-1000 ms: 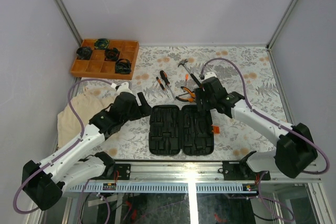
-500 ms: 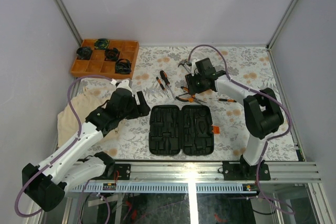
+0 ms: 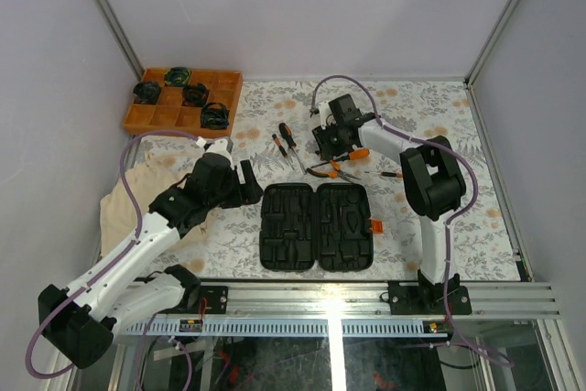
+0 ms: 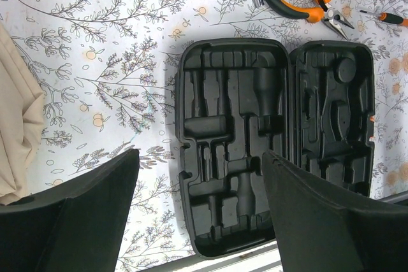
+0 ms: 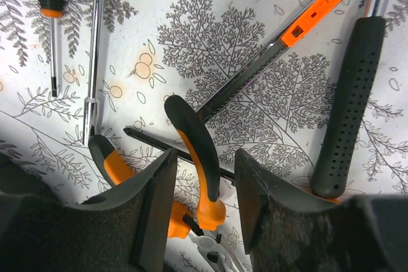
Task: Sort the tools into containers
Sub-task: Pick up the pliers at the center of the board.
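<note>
The black tool case (image 3: 316, 226) lies open and empty at the table's near middle; it also fills the left wrist view (image 4: 274, 125). My left gripper (image 3: 251, 180) is open and empty, hovering at the case's left edge (image 4: 201, 157). My right gripper (image 3: 325, 146) is open, low over the loose tools. In the right wrist view its jaws (image 5: 204, 186) straddle one handle of the orange-and-black pliers (image 5: 194, 148) without closing on it. The hammer handle (image 5: 347, 106), two screwdrivers (image 5: 95, 49) and an orange-tipped blade (image 5: 280, 49) lie around them. The pliers also show in the top view (image 3: 328, 169).
An orange gridded tray (image 3: 229, 89) with round black-green coils stands at the back left. A beige cloth (image 3: 124, 203) lies left, under the left arm. Two screwdrivers (image 3: 284, 144) lie behind the case, a small one (image 3: 389, 173) to the right. The metal rail (image 3: 330, 298) borders the near edge.
My right arm has swung from beside the case back and left, and now hovers over the pliers and hammer. The left arm has hardly moved.
</note>
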You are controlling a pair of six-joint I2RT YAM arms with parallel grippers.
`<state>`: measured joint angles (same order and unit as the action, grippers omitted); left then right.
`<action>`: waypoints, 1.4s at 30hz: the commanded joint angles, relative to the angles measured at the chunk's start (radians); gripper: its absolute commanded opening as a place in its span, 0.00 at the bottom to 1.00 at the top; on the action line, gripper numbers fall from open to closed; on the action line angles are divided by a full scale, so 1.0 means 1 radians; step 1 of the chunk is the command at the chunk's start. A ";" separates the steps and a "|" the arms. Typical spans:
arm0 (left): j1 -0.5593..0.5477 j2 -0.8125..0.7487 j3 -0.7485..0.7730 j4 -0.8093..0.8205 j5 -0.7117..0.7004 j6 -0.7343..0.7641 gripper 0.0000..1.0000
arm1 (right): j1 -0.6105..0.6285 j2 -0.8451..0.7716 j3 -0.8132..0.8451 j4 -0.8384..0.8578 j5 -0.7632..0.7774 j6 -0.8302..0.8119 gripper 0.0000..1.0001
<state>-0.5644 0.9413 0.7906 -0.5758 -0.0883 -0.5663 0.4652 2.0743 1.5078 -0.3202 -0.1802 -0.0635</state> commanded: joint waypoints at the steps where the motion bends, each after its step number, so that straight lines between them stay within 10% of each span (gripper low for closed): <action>1: 0.005 0.005 0.010 0.010 0.018 0.020 0.76 | -0.003 0.019 0.045 -0.037 -0.032 -0.057 0.47; 23: 0.005 -0.029 0.002 0.047 0.050 0.023 0.76 | -0.003 -0.247 -0.015 -0.014 0.188 -0.064 0.00; 42: -0.091 -0.061 0.047 0.330 0.131 -0.022 0.78 | 0.000 -0.823 -0.474 0.372 0.198 0.811 0.00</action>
<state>-0.5995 0.8650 0.7910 -0.4057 0.0383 -0.5610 0.4637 1.3479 1.0767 -0.1097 0.0376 0.4747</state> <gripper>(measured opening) 0.775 0.233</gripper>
